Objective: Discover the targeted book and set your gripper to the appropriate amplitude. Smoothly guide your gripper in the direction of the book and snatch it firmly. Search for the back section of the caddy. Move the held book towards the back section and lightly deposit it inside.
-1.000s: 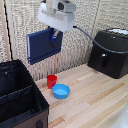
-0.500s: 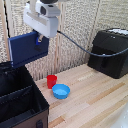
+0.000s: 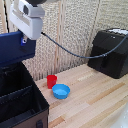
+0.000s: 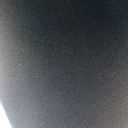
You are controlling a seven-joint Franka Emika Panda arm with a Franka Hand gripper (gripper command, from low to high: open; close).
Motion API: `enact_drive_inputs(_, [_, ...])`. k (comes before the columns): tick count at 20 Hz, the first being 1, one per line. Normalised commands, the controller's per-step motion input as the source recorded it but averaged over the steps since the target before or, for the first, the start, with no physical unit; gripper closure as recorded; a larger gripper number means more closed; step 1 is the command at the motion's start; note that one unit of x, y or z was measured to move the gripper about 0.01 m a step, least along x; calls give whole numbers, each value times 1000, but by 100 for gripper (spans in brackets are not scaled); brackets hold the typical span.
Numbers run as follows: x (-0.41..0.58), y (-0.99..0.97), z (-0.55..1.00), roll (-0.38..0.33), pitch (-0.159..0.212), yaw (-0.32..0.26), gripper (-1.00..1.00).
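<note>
Gripper [image 3: 23,40] clamped on book [image 3: 15,50], carried from mid-table toward the exterior view's left; book now hangs above caddy [image 3: 30,102]. Wrist view only dark blur (book probably fills it). Lowering into back section [image 3: 11,80] remains.

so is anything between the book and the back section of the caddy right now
Nothing visible is in the way. The book hangs from the gripper above the open-topped caddy, with only air beneath it. The red cup and blue bowl sit on the table off to the exterior view's right of the caddy.
</note>
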Motion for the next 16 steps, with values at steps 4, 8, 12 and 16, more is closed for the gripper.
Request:
enact_drive_inputs(4, [401, 799, 415, -1, 66, -20, 100])
enact_drive_inputs(8, [330, 585, 254, -32, 98, -68, 100])
enact_drive_inputs(12, [384, 544, 76, -90, 63, -65, 100])
enact_drive_inputs(16, [373, 427, 29, -143, 0, -91, 100])
